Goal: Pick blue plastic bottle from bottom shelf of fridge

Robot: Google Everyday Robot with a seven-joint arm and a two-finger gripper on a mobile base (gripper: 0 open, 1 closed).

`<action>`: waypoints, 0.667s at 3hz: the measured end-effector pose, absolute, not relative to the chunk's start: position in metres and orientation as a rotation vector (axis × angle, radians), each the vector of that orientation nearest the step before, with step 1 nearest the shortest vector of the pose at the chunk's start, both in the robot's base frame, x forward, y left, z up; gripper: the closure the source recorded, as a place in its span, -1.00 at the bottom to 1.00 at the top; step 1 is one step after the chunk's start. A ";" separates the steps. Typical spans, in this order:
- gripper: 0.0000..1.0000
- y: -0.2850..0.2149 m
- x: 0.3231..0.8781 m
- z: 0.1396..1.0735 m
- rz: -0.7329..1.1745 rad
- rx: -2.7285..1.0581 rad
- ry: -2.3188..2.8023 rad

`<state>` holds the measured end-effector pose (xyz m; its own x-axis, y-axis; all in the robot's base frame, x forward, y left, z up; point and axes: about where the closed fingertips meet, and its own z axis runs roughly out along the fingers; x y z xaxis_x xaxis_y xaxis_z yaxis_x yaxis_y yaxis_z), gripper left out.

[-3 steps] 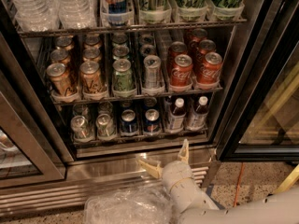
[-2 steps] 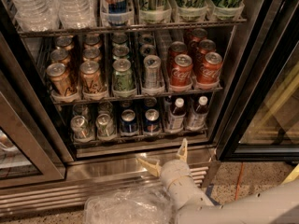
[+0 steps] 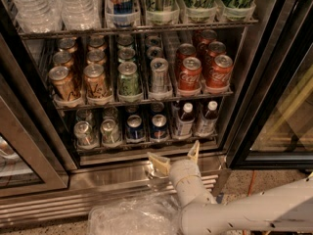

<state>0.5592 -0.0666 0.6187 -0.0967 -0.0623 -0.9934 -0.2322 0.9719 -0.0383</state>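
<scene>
The fridge [image 3: 247, 82] stands open. On its bottom shelf [image 3: 146, 146] the blue plastic bottle [image 3: 185, 120], with a white cap and a blue-and-white label, stands second from the right. A similar white-capped bottle with a darker label [image 3: 206, 118] stands just right of it. My gripper [image 3: 175, 156] is open, fingers pointing level toward the fridge, below the front edge of the bottom shelf and slightly left of the blue bottle. It holds nothing.
Short blue cans [image 3: 146, 127] and silver cans [image 3: 97, 131] fill the left of the bottom shelf. Red cola cans [image 3: 203, 71] and other cans sit on the rack above. A glass door [image 3: 288, 106] stands at the right. A clear plastic sheet [image 3: 128, 218] lies at the ribbed base.
The gripper and arm have shifted only slightly; the bottles and cans have not moved.
</scene>
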 end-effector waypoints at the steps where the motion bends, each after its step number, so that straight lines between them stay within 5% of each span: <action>1: -1.00 -0.068 0.571 0.608 0.153 -0.217 1.668; 2: -1.00 -0.071 0.586 0.603 0.134 -0.229 1.640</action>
